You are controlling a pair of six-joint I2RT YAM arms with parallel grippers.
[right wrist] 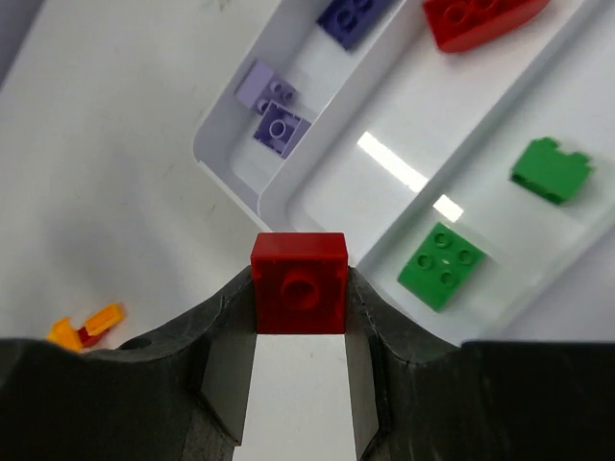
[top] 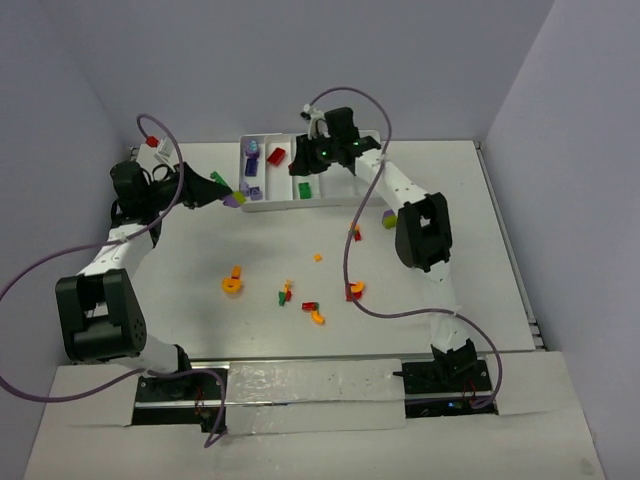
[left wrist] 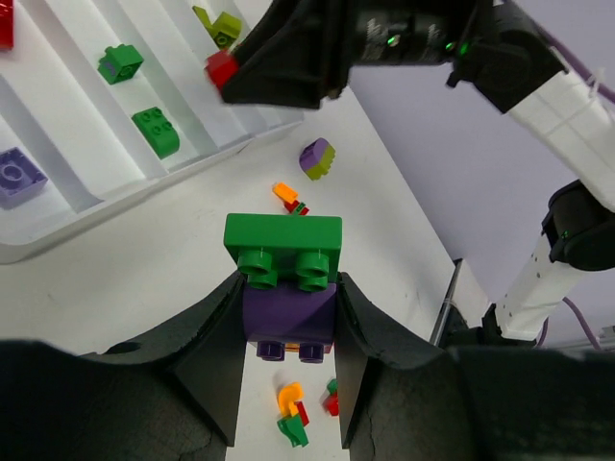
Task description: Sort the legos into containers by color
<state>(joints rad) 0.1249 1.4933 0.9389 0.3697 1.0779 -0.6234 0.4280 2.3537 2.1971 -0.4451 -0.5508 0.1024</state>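
1. R gripper [right wrist: 300, 300]: jaws narrowed to brick width and clamped on a red brick [right wrist: 299, 279] by its two sides, stud face twd the cam.
2. Tray [right wrist: 384, 115] is right below and ahead of the R jaws. The red brick hangs abt over the near end of the red slot [right wrist: 336, 206]. Can't tell if it is fully past the end rim.
3. Key relation: the red slot's long axis runs away from the jaws, up-right in the R wrist view. Purple slot [right wrist: 309, 65] is just left, green slot [right wrist: 495, 216] just right. Judgement: nudge fwd along that axis, then release. Sideways drift means the wrong slot.
4. L gripper [left wrist: 286, 322]: jaws clamped on a purple brick [left wrist: 286, 309]. A green brick [left wrist: 282, 238] is stuck on top and pokes out past the tips.
5. In the top view the L gripper sits just beside the tray's left near corner, not over it. The purple slot is the one nearest the L arm.
6. Risk: the L stack is 3 colours, so it prob needs splitting.
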